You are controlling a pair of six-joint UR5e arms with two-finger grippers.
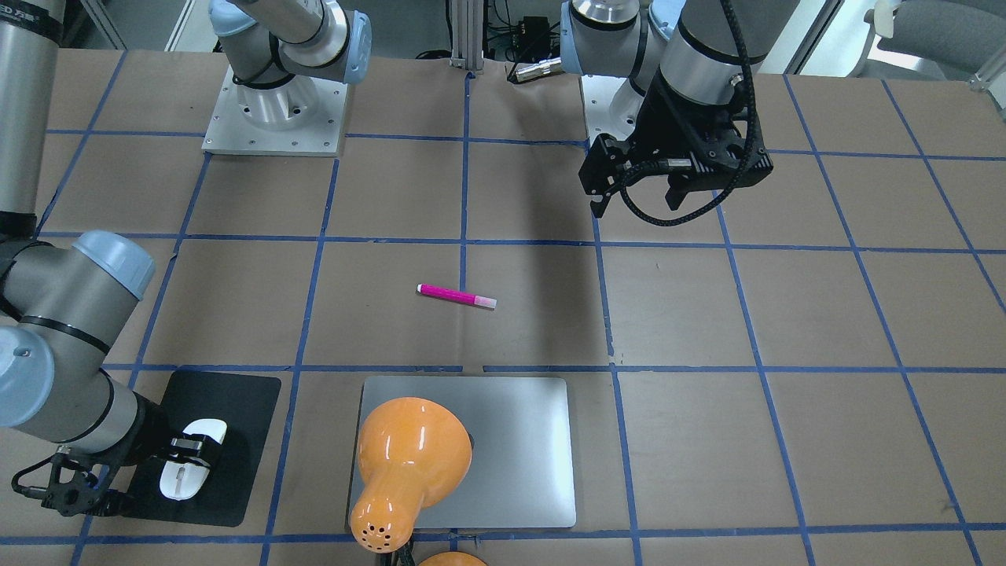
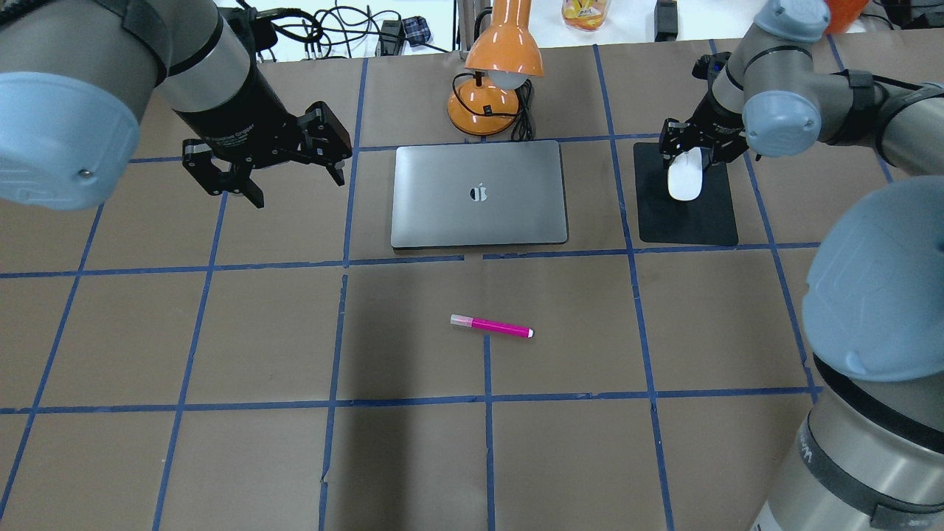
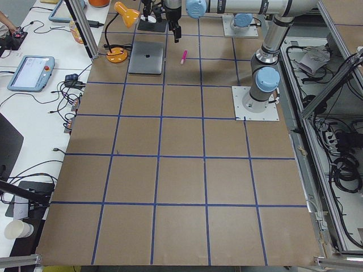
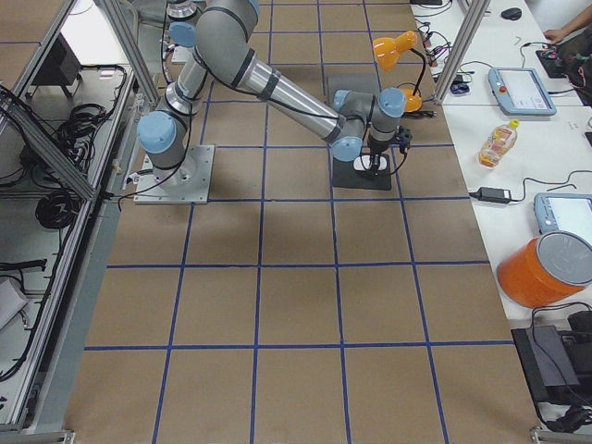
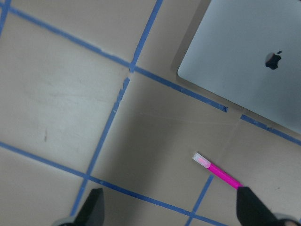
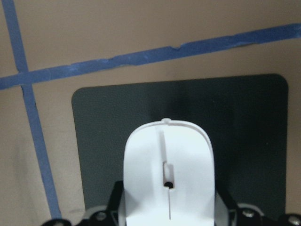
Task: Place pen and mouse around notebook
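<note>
Overhead exterior: notebook [image 2: 478, 214] carries an apple-shaped logo [image 2: 479, 193].

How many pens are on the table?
1. The slim magenta-pink pen with a pale cap lies flat on the brown paper-covered table, on the robot's side of the flat silver-grey metal notebook, not touching it. No other seen; none looks hidden.

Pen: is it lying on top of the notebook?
No, the pen lies on the table, clear of the notebook.
</note>
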